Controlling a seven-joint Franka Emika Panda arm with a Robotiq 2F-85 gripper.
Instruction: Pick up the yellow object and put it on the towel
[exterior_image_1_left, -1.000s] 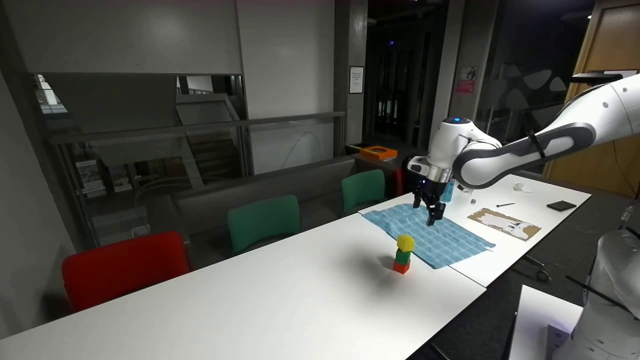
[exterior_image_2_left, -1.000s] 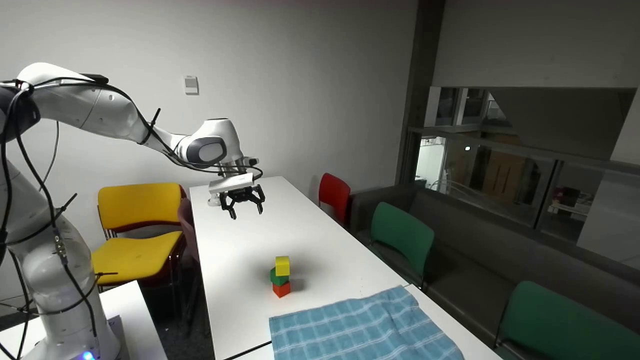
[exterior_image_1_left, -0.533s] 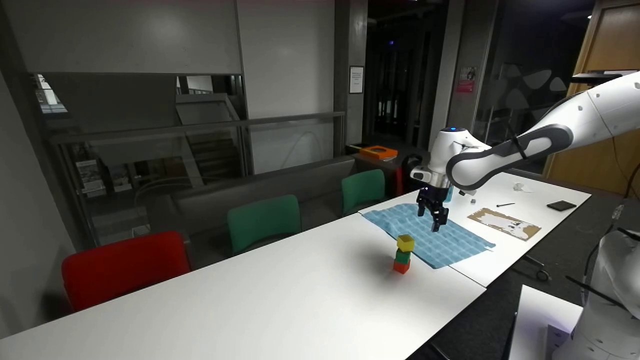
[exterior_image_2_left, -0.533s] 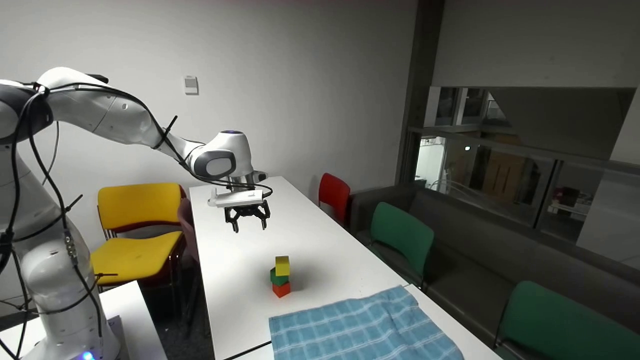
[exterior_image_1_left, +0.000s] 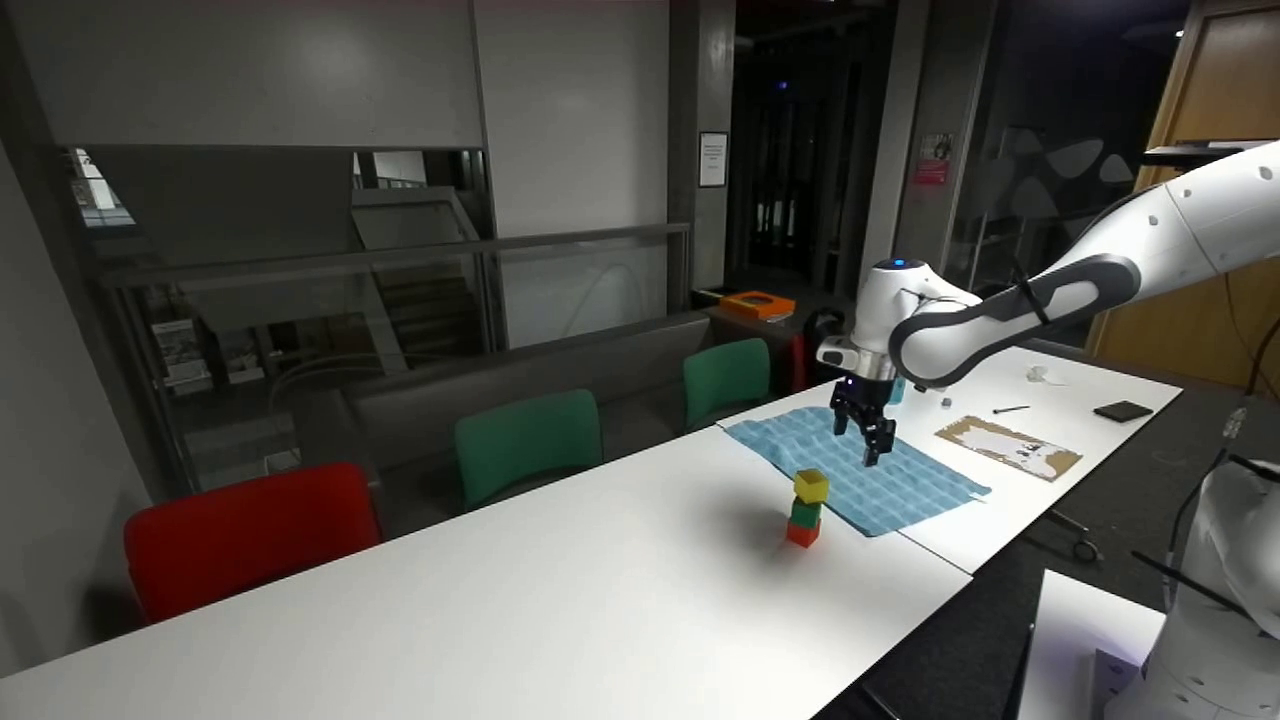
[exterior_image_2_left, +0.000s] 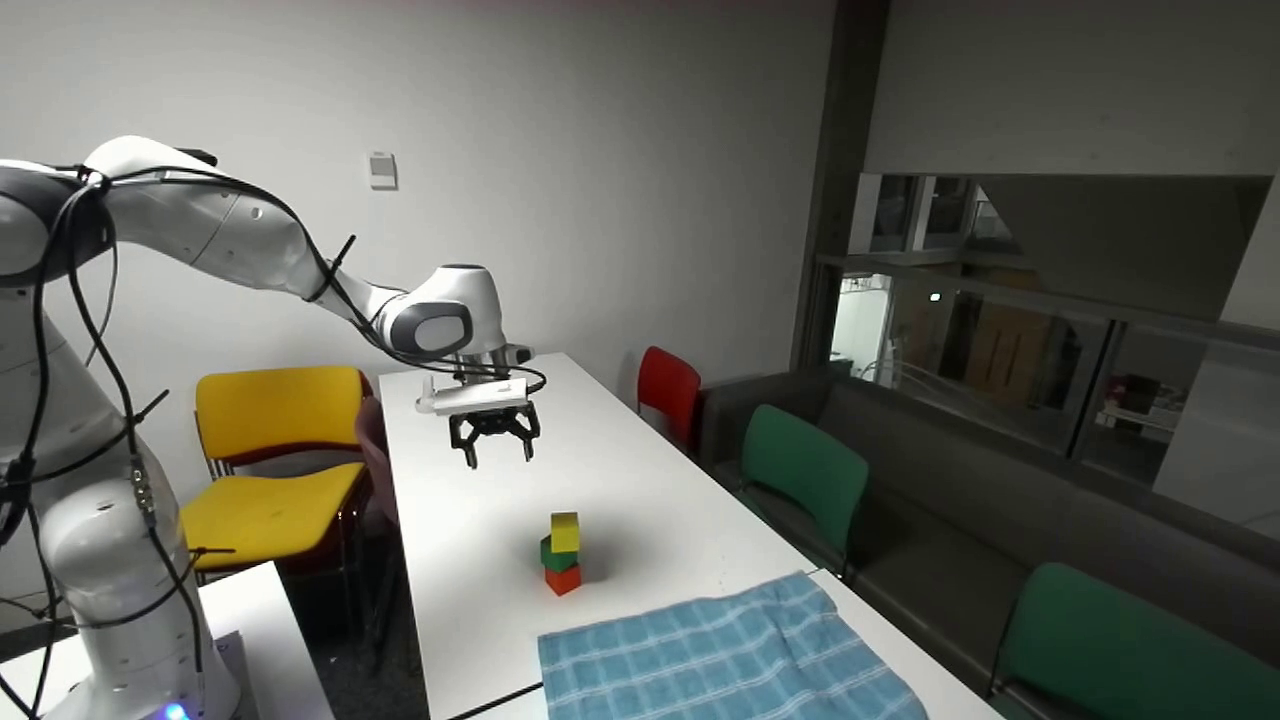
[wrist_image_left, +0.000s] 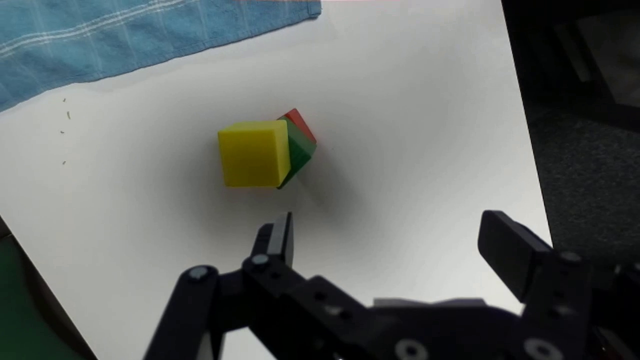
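The yellow object is a small bright yellow block on top of a stack. It also shows in an exterior view and in the wrist view. Under it is a green block, then a red block on the table. The light blue checked towel lies flat beside the stack; its edge shows in the wrist view. My gripper is open and empty, its fingers wide apart. In both exterior views the gripper hangs above the table, higher than the stack and apart from it.
The white table has an open edge near the robot base. A brown-edged board, a dark flat item and small items lie beyond the towel. Green chairs and a red chair stand along the far side.
My gripper has moved down and slightly to the right in an exterior view, mostly during the first half second. It stays open. The blocks and towel have not moved.
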